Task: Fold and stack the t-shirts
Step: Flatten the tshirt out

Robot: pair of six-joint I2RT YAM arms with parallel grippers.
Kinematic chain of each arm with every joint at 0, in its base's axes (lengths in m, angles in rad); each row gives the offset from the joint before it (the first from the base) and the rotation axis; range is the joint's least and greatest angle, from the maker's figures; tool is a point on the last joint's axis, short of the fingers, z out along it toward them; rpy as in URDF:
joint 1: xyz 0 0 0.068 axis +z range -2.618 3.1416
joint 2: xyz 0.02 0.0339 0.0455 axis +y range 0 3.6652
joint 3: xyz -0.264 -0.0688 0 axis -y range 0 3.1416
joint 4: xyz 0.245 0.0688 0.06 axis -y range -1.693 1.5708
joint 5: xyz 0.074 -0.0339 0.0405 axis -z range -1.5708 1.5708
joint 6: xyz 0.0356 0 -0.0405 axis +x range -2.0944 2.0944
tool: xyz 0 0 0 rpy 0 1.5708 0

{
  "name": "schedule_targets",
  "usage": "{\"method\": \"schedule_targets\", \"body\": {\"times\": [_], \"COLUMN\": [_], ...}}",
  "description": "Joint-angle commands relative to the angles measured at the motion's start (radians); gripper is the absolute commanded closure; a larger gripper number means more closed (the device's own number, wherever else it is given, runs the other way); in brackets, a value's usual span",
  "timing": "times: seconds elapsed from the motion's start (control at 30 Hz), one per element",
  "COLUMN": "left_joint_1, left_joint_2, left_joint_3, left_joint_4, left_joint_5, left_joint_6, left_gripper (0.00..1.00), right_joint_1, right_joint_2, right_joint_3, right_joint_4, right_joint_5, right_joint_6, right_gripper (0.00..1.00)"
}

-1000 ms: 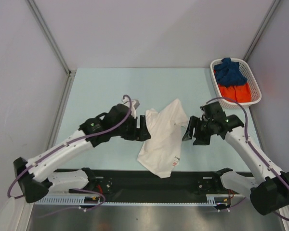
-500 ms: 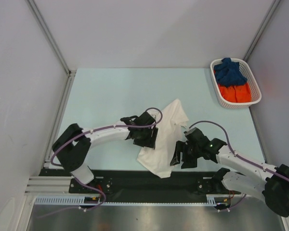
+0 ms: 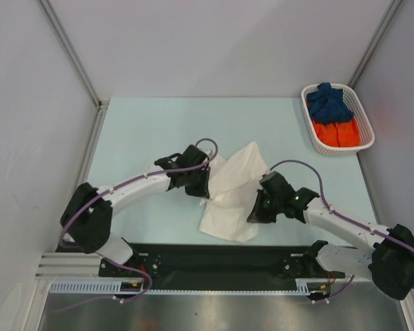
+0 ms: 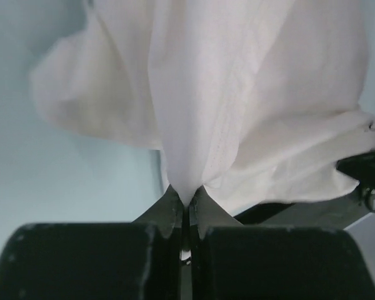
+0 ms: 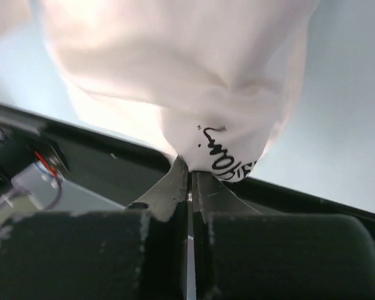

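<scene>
Both my grippers have snapped closed since a second ago. My left gripper (image 4: 184,199) pinches a fold at the left edge of the white t-shirt (image 3: 229,189); my right gripper (image 5: 189,167) pinches its right edge beside black lettering. The shirt lies crumpled at centre frame on the pale table (image 3: 145,131). Farther off, at upper right, the white basket (image 3: 338,149) holds the dark blue t-shirt (image 3: 329,102) and the orange t-shirt (image 3: 337,132).

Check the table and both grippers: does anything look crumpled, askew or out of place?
The white t-shirt lies crumpled centrally, pinched at opposite sides by the left gripper and right gripper. The dark blue t-shirt and orange t-shirt sit bunched, unfolded, in the far-right basket. Nothing looks spilled or damaged.
</scene>
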Motion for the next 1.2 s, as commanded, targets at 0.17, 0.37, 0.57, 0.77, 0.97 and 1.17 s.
{"method": "schedule_targets", "body": {"times": [0.17, 0.37, 0.57, 0.77, 0.97, 1.17], "left_joint_1": [0.128, 0.142, 0.142, 0.142, 0.142, 0.142], "left_joint_2": [-0.332, -0.480, -0.631, -0.708, -0.734, -0.711], "left_joint_3": [0.283, 0.520, 0.682, 0.709, 0.715, 0.604], "left_joint_4": [-0.272, -0.473, -0.552, -0.589, -0.625, -0.610], "left_joint_5": [-0.134, -0.299, -0.500, -0.609, -0.747, -0.766], "left_joint_6": [0.136, 0.155, 0.147, 0.139, 0.150, 0.148], "left_gripper": [1.00, 1.00, 0.96, 0.96, 0.96, 0.95], "right_joint_1": [-0.412, -0.463, -0.486, -0.491, -0.492, -0.549], "right_joint_2": [0.039, 0.185, 0.091, 0.018, 0.042, 0.129], "right_joint_3": [0.638, 1.177, 1.314, 1.394, 1.461, 1.342], "right_joint_4": [-0.402, -0.669, -0.717, -0.694, -0.697, -0.627], "right_joint_5": [0.060, 0.055, 0.085, 0.179, 0.248, 0.208], "right_joint_6": [-0.457, -0.582, -0.534, -0.513, -0.536, -0.550], "right_gripper": [1.00, 1.00, 1.00, 1.00, 1.00, 1.00]}}
